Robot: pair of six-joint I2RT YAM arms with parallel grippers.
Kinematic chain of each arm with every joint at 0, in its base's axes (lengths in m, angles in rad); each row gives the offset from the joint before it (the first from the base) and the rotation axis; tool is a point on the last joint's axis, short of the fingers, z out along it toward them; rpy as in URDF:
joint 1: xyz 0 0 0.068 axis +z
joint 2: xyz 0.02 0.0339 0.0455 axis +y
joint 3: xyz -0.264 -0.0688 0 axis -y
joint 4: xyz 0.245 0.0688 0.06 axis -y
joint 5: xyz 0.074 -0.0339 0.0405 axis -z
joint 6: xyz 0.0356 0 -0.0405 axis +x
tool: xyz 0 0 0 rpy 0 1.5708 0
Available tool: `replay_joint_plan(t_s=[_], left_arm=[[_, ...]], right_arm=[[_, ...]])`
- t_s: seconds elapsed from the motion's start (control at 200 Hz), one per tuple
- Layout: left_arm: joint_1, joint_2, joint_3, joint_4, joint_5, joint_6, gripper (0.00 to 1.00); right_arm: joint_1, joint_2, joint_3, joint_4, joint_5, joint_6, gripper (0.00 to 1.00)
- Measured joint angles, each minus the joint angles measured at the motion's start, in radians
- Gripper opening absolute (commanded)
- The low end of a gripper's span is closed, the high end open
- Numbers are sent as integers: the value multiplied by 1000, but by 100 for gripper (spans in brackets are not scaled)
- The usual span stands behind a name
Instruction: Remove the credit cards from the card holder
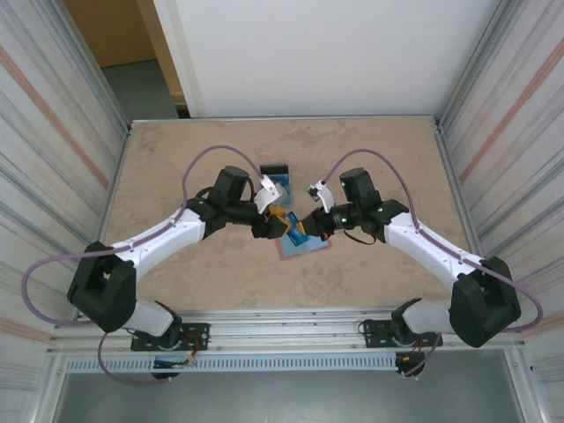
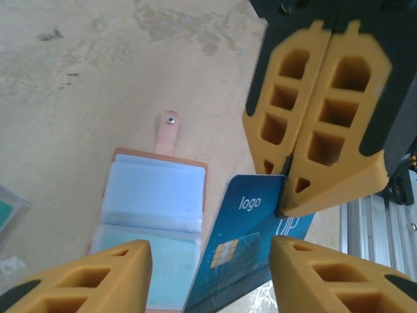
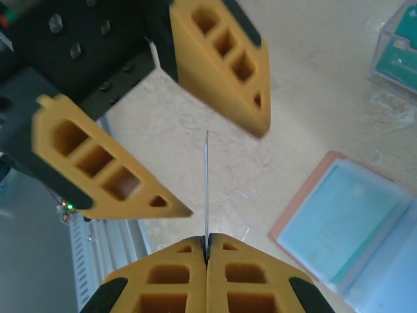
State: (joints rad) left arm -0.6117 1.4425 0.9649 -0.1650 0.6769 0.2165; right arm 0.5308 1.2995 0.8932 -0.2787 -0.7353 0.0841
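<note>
Beige tabletop (image 1: 176, 159); open card holder (image 2: 153, 202), blue "logo" credit card (image 2: 244, 241).

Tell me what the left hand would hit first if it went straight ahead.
Probably the blue card pinched in the right hand; it stands between the fingers of the left hand.

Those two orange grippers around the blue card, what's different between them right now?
The right gripper is shut, pinching the blue card by its edge; the left gripper is open, a finger on each side of that card without touching it. The right gripper holds the card; the left gripper holds nothing. Both have the same orange hollowed fingers.
</note>
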Motion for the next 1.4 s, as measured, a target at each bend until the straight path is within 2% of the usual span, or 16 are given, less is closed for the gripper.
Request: replay_joint_plan(t_s=[0.17, 0.215, 0.336, 0.416, 0.541, 0.712, 1.027, 1.398], left_arm=[[-25, 5, 5, -34, 31, 36, 18], [-26, 5, 9, -42, 40, 38, 16], [-25, 5, 12, -55, 66, 42, 0], [-25, 5, 13, -57, 70, 37, 0], [-26, -2, 12, -54, 75, 26, 0], [-31, -69, -34, 19, 37, -35, 0], [-29, -268, -201, 279, -44, -282, 0], [-29, -282, -281, 575, -42, -555, 0]], right_arm=[[0, 1, 10, -14, -20, -18, 0], [-1, 2, 10, -15, -21, -19, 0], [-1, 2, 10, -15, -18, -23, 0], [-2, 2, 10, -17, -18, -25, 9], [-13, -5, -3, 10, -15, -11, 31], [-70, -61, -73, 111, -30, 64, 45], [-97, -221, -242, 340, -58, 220, 50], [-40, -221, -271, 512, -82, 309, 50]])
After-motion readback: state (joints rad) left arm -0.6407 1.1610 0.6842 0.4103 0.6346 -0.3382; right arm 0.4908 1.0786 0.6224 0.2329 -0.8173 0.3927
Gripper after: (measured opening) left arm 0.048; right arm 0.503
